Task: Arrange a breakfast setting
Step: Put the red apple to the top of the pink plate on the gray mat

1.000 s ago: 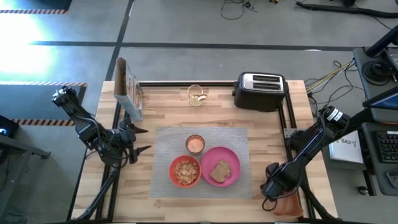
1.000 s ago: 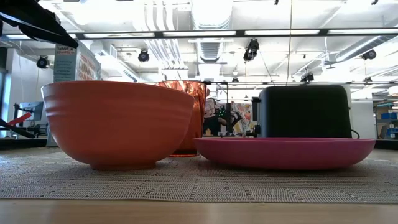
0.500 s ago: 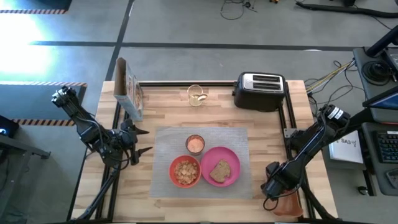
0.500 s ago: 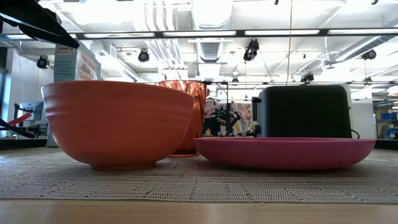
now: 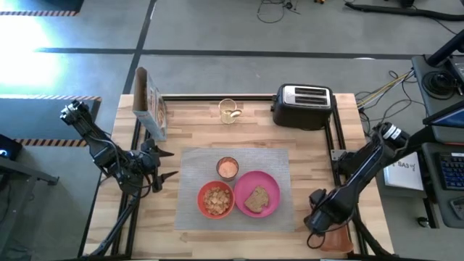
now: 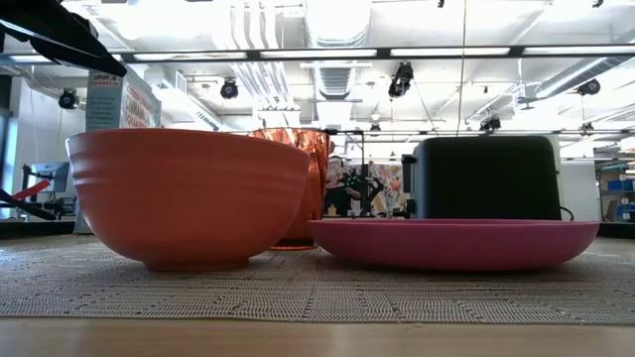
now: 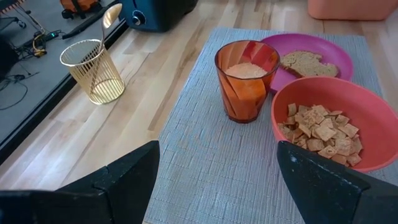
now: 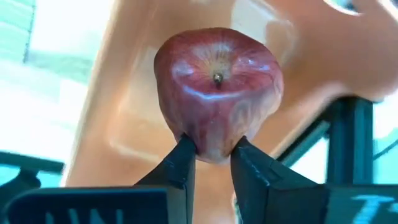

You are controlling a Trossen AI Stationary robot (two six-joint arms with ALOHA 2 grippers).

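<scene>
The grey mat [image 5: 275,163] lies mid-table. On it rest the pink plate [image 5: 270,185] with the toast slice [image 5: 256,200], the red-orange bowl [image 5: 216,200] of cereal and the see-through orange cup. The gold spoon [image 7: 104,28] stands in a wire basket [image 5: 229,111] at the far edge. My right gripper [image 5: 319,229] hangs over the orange tray [image 5: 338,240] at the near right, shut on the red apple [image 8: 217,87]. My left gripper [image 5: 168,163] waits open, left of the mat. My right gripper pinches the apple between its two fingertips [image 8: 184,157], which close on a narrow part of its side [image 8: 212,149], much less than its full width. The fingers slant steeply down from above. The apple's stem pit faces the wrist camera; whether it is clear of the tray, I cannot tell.
A black-and-chrome toaster [image 5: 303,106] stands at the far right and a cereal box [image 5: 148,107] upright at the far left. Bare wood lies between the mat and the tray, and along the near edge.
My right gripper has risen a little over the orange tray. The left arm and everything on the mat have kept still.
</scene>
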